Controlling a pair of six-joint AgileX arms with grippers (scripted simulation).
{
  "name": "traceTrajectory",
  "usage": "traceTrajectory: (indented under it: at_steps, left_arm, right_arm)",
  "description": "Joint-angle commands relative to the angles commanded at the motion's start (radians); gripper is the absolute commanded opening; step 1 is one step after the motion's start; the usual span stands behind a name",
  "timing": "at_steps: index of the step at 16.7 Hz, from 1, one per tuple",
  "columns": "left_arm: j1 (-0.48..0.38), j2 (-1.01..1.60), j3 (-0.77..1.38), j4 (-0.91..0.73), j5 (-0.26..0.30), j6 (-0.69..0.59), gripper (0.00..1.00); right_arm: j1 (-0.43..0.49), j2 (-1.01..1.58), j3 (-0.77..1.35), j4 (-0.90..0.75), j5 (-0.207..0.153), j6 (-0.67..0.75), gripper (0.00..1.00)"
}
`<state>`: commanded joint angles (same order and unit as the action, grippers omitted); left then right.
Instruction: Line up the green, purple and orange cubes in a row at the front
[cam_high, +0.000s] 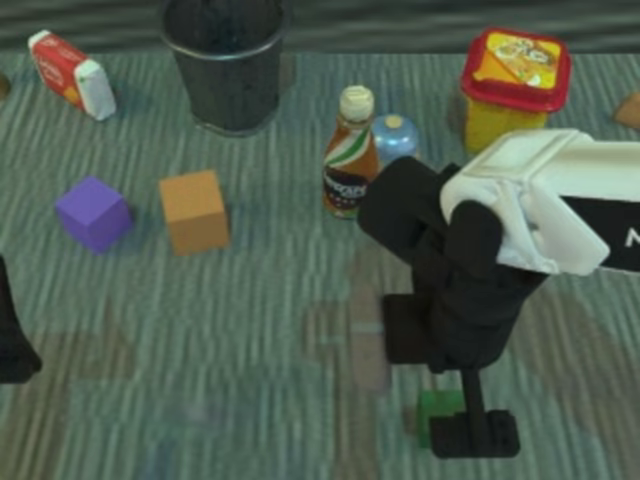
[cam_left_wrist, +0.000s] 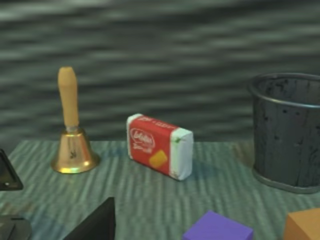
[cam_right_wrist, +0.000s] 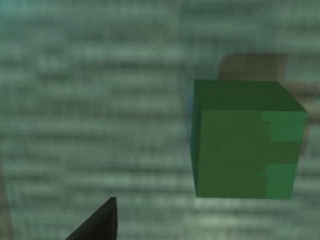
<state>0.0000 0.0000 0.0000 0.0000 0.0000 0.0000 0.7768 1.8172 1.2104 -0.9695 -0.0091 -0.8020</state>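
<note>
I had my right gripper down at the green cube, front-right of the sauce bottle — whether its fingers gripped it, I couldn't tell. The dark bucket showed nothing inside; the bottle's label was unreadable. Purple cube and orange cube sat left of the bottle — left arm parked.

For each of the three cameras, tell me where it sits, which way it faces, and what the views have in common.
Top view: above the table, looking down; right arm over the green cube, left arm at the left edge.
Left wrist view: low, facing the bell, the red packet and the bucket; a dark gripper part at the edge.
Right wrist view: close above the green cube; one dark fingertip.
Shared: top and left wrist views both show the purple cube and the orange cube.
</note>
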Motion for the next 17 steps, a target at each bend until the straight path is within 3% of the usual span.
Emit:
traceTrajectory:
  at_steps: [9,13,17]
  left_arm:
    - [-0.001,0.061,0.061,-0.039,0.000,0.018,1.00]
    - [-0.007,0.291,0.286,-0.179,0.002,0.085,1.00]
    - [-0.017,0.680,0.627,-0.391,0.004,0.188,1.00]
  right_arm:
    - [-0.029,-0.068,-0.019,0.013,-0.006,0.019,1.00]
    - [-0.118,-0.253,-0.135,0.135,-0.021,0.087,1.00]
    - [-0.256,-0.561,-0.332,0.307,-0.039,0.208,1.00]
